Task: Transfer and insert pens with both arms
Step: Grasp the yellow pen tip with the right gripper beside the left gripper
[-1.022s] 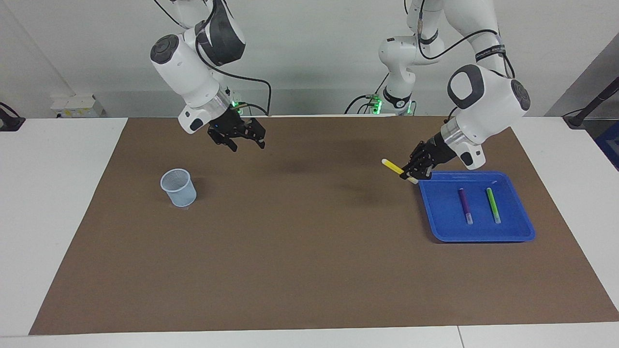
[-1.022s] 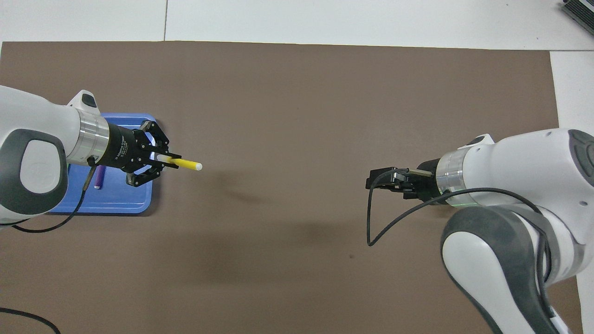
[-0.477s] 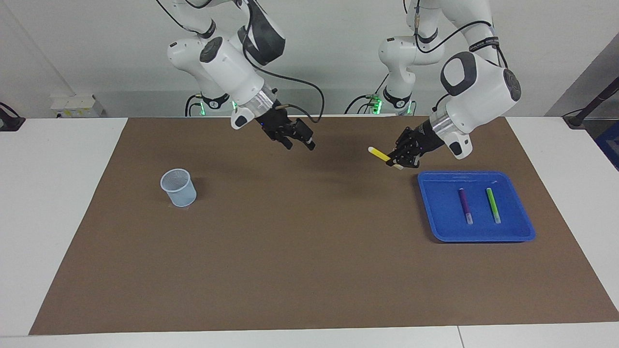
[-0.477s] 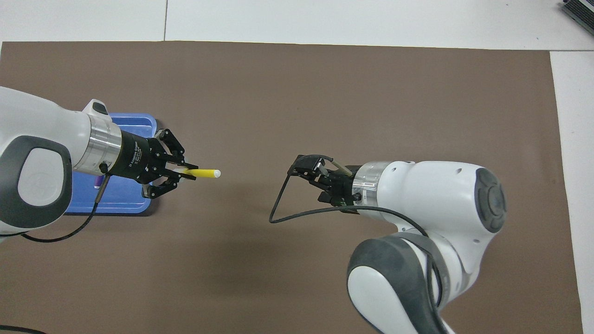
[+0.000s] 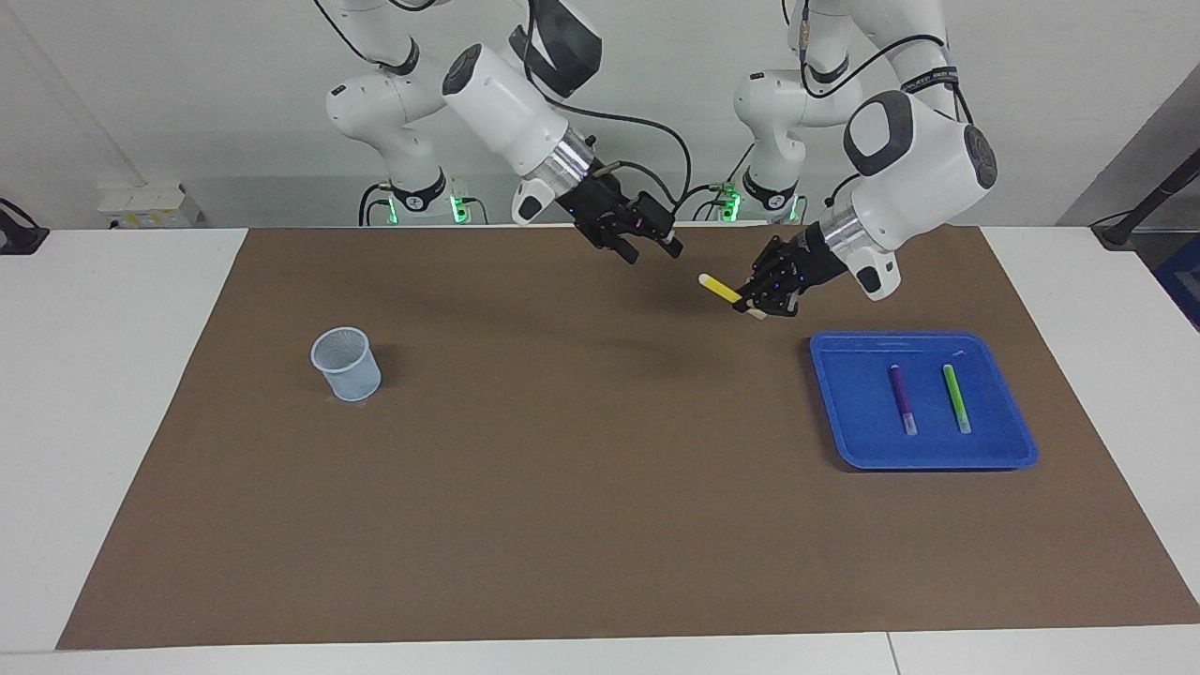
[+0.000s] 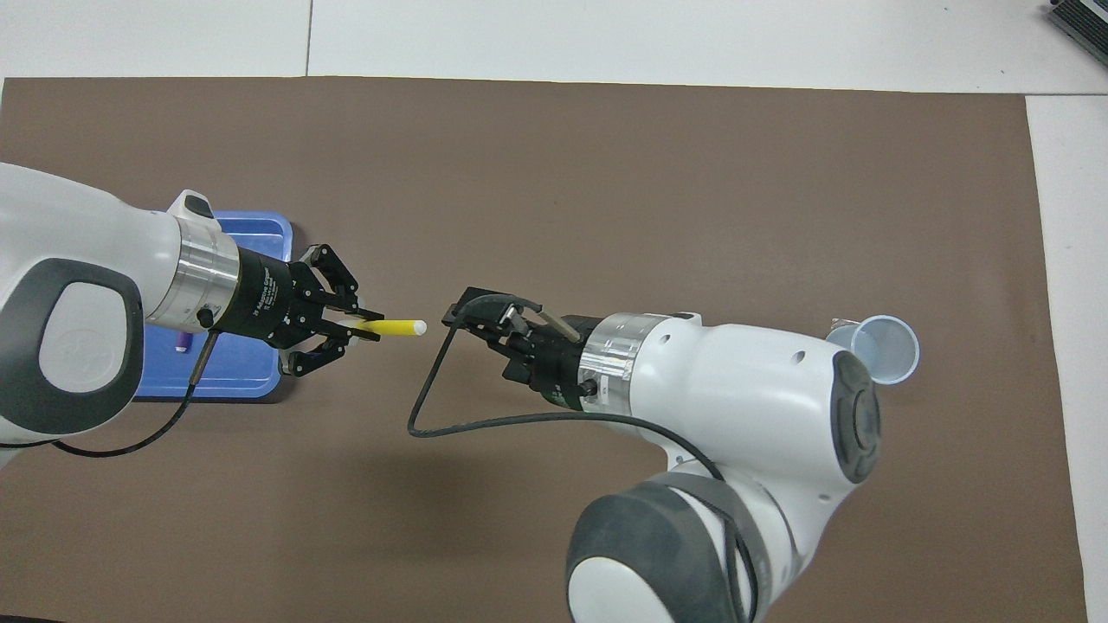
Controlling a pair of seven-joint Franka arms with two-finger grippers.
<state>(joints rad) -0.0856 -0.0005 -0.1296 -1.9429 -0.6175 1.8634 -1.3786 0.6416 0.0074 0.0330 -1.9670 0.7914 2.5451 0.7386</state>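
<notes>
The yellow pen (image 5: 719, 288) is a short slim stick with a bright yellow barrel and a pale whitish end at each tip. It is up in the air over the brown mat (image 5: 600, 525), tilted, one pale end showing just past the fingers that clamp it and the longer yellow part sticking out toward the other arm. The left gripper (image 5: 761, 298) has its fingers (image 6: 359, 311) clenched on this pen near one end, and its outer links splay to the sides.

The right gripper (image 5: 653, 249) hangs over the mat, just beside the pen's free tip but apart from it. Its fingers (image 5: 671, 246) are spread wide and hold nothing. In the overhead view the pen's pale tip points straight at them.

The purple pen (image 5: 902, 397) and the green pen (image 5: 956, 397) lie side by side, apart from each other, in the blue tray (image 5: 937, 457), which sits below the left gripper's fingers, toward the left arm's end of the worktop (image 5: 122, 394). Each shows a pale end.

A pale blue mesh cup (image 5: 346, 363) stands upright on the mat, well apart from both sets of fingers, toward the right arm's end.
</notes>
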